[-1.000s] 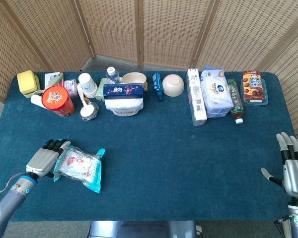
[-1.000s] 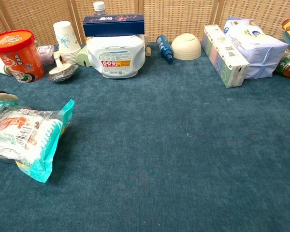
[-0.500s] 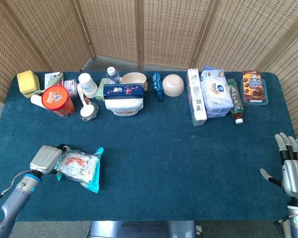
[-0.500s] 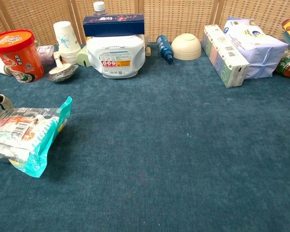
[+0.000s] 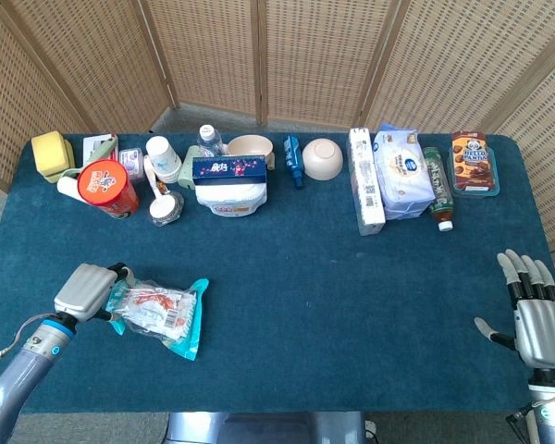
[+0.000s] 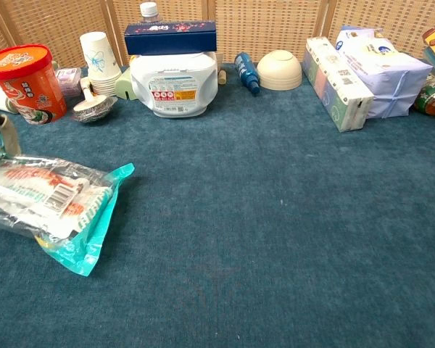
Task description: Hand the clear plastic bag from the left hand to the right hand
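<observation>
Plastic bag is sitting at the near left of the table, and your left hand is gripping its left end, fingers curled down onto the plastic. In the chest view only a bit of one finger is showing at the left edge, above the bag, so the head view is your better reference. The bag's teal sealed edge is pointing right and toward the near edge of the table, and that end is lying on the cloth.

Your right hand is hovering at the near right corner of the table, fingers spread and thumb out to the side, holding nothing. It is well apart from the bag, with bare blue cloth between them. The chest view is not showing it.

Further out, along the far edge: an orange tub and a stack of paper cups on the left, then a white wipes box with a dark blue carton lying on top. A cream bowl is sitting upside down near the middle. Right of it, a long white box, a pack of tissues, a green bottle lying on its side, and a tray of biscuits.
</observation>
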